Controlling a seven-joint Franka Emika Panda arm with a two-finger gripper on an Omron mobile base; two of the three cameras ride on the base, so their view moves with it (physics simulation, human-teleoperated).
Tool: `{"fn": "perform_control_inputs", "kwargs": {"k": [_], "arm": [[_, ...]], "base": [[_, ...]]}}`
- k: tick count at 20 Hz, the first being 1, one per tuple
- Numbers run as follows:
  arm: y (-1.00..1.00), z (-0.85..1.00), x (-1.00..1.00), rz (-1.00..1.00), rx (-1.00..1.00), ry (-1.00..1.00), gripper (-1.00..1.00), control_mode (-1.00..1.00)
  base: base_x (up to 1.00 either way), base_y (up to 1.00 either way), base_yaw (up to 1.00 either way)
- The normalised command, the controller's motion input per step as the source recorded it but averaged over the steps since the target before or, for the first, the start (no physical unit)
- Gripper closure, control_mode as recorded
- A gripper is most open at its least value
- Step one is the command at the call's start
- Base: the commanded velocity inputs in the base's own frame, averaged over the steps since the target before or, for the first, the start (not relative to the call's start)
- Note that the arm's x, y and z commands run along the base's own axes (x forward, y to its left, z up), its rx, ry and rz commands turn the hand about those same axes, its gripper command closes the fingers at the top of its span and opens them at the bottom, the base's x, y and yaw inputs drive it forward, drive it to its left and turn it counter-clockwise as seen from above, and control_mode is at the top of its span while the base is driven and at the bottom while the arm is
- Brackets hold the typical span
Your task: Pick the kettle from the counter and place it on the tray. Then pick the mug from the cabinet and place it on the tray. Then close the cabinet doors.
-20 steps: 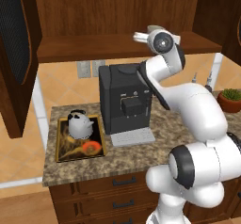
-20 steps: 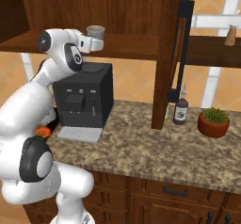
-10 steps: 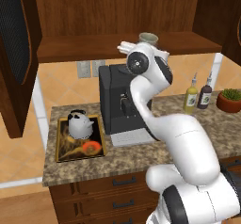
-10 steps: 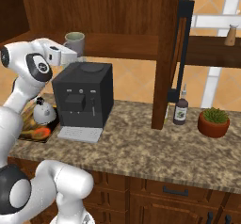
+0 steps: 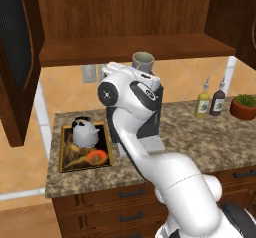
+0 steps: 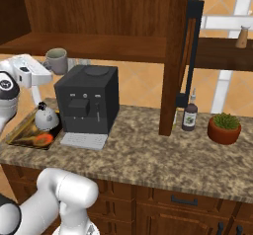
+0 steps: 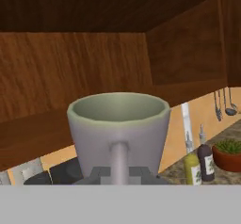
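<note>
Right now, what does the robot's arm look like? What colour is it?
The arm is glossy white, built of thick rounded tube sections that bulge at the bends like elbows. Dark grey rings and round caps mark its joints. The hand at its end is a boxy white block. The gripper has small dark grey fingers. No cables can be made out.

Arm rises from base, elbow bent high, forearm reaching out level. Gripper [image 7: 120, 171] horizontal, jaws pinched tight on the mug [image 7: 118, 129] handle, mug upright and lifted.
</note>
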Motion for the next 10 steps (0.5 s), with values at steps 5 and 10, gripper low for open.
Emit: {"fn": "perform_control_inputs", "kwargs": {"k": [5,10], "arm": [[0.66,-0.51,-0.33,-0.10,0.00,-0.01,1.00,-1.00],[0.64,-0.56,-0.21,-0.09,0.00,0.00,1.00,-1.00]], "base": [[0.00,0.00,0.00],[0.00,0.00,0.00]]}}
